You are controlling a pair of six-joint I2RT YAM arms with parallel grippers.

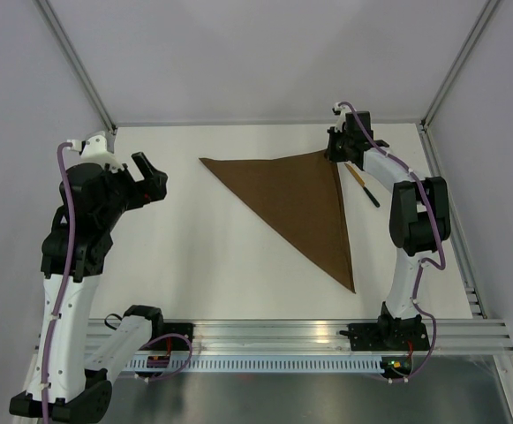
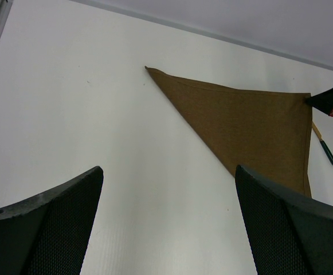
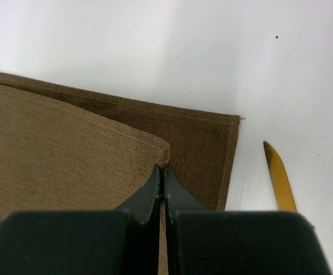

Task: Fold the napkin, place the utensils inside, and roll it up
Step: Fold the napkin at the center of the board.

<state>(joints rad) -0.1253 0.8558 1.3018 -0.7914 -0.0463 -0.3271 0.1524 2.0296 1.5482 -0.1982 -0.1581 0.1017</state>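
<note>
The dark-brown napkin (image 1: 300,201) lies folded into a triangle in the middle of the table; it also shows in the left wrist view (image 2: 246,123). My right gripper (image 1: 337,152) is shut on the napkin's top layer corner (image 3: 155,150), held just above the lower layer's far right corner (image 3: 212,132). The knife (image 1: 362,184), orange-yellow blade and black handle, lies on the table just right of the napkin; its blade shows in the right wrist view (image 3: 279,177). My left gripper (image 1: 150,177) is open and empty, raised left of the napkin.
The white table (image 1: 194,256) is bounded by grey walls at the back and sides. An aluminium rail (image 1: 327,334) carrying the arm bases runs along the near edge.
</note>
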